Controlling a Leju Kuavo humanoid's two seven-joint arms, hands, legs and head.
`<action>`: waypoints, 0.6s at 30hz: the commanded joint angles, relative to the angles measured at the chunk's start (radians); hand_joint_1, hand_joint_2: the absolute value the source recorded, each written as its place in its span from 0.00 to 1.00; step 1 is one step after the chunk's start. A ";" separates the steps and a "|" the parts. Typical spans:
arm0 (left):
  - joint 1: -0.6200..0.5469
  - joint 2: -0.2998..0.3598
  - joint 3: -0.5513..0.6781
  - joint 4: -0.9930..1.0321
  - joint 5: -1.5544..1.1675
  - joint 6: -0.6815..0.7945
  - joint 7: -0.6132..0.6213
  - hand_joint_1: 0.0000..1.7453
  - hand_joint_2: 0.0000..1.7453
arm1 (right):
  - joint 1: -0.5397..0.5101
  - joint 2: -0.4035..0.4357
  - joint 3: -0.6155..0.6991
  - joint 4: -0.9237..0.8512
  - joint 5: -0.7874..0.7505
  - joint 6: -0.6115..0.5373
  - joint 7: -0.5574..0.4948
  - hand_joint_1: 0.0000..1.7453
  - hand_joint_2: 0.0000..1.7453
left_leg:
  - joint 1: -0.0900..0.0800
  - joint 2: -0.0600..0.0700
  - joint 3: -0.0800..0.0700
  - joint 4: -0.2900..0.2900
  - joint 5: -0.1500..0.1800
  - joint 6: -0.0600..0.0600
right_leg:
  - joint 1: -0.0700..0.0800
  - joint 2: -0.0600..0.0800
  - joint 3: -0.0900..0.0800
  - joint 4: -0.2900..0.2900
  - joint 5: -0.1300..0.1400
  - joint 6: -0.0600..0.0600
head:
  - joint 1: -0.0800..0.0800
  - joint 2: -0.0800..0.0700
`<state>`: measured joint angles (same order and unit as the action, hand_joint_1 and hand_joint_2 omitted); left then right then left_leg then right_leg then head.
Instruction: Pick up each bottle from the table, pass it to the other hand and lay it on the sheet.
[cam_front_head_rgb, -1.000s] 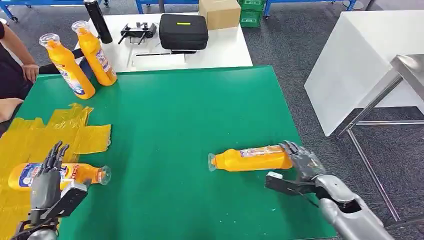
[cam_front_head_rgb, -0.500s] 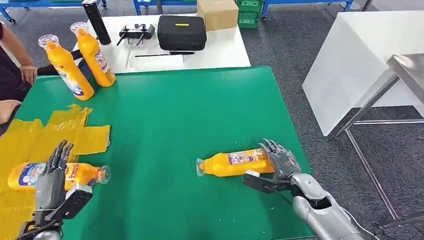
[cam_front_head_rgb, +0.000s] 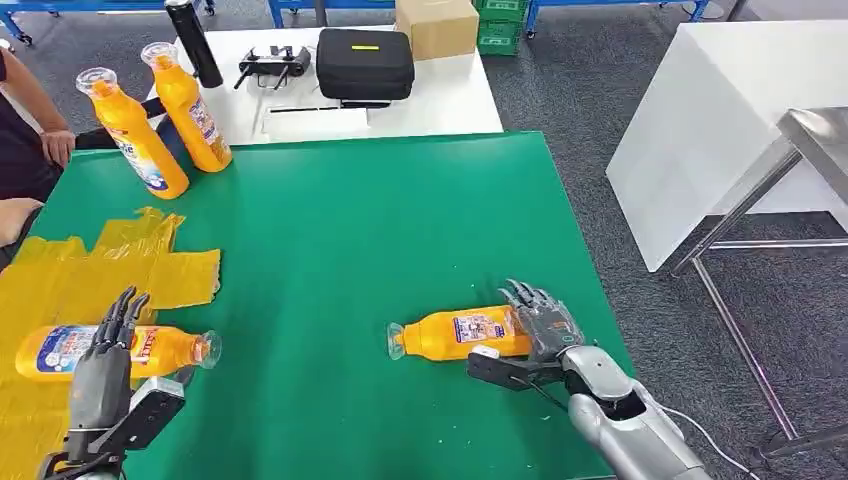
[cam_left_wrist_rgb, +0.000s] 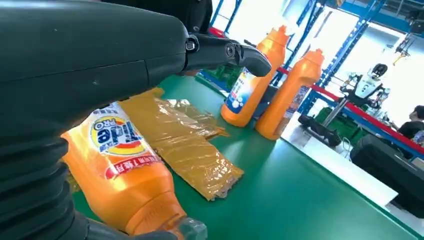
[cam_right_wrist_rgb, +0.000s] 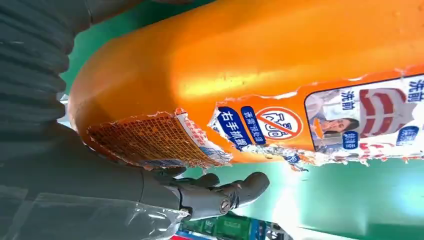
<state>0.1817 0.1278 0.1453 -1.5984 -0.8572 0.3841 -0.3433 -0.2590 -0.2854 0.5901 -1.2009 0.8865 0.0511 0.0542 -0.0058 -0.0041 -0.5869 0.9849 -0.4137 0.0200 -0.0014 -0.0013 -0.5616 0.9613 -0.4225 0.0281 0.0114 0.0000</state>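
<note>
Right hand (cam_front_head_rgb: 540, 325) touches bottle (cam_front_head_rgb: 455, 333) base, fingers spread — keep it level during the pass. Left hand (cam_front_head_rgb: 105, 375) empty, fingers spread — close around mid-body first.

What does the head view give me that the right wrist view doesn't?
Head view alone: the left robot hand open beside a bottle on the yellow sheet, two upright bottles at the green table's far corner, and a black case. Right wrist view alone: the torn label close up. Both: the right robot hand touching the lying orange bottle.
</note>
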 joint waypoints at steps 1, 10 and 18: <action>-0.019 -0.026 0.006 0.020 0.002 -0.008 -0.001 0.00 1.00 | -0.020 0.029 0.046 0.070 0.005 0.006 -0.001 0.00 1.00 | 0.000 0.000 0.001 0.000 0.000 -0.002 | 0.000 0.000 0.001 0.000 0.000 0.000 | 0.000 0.000; -0.088 0.008 -0.068 0.084 0.027 -0.018 0.009 0.00 1.00 | -0.061 -0.060 0.175 0.238 0.003 0.233 0.013 1.00 1.00 | 0.000 -0.002 0.001 -0.001 0.001 -0.001 | 0.000 -0.003 0.002 -0.001 0.000 0.000 | 0.000 0.000; -0.113 0.024 -0.114 0.100 0.144 -0.057 -0.006 0.00 1.00 | -0.021 -0.095 0.172 0.221 -0.078 0.248 0.020 1.00 1.00 | 0.001 -0.014 0.007 -0.001 0.001 -0.004 | 0.001 -0.012 0.001 -0.004 -0.005 0.002 | 0.000 0.000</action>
<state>0.1210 0.1362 0.0992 -1.5705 -0.7988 0.3765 -0.3334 -0.3455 -0.3415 0.6947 -1.1021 0.8549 0.2415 0.0526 -0.0059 -0.0090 -0.5730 0.9849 -0.4170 0.0196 -0.0016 -0.0026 -0.5572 0.9602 -0.4286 0.0318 0.0111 0.0000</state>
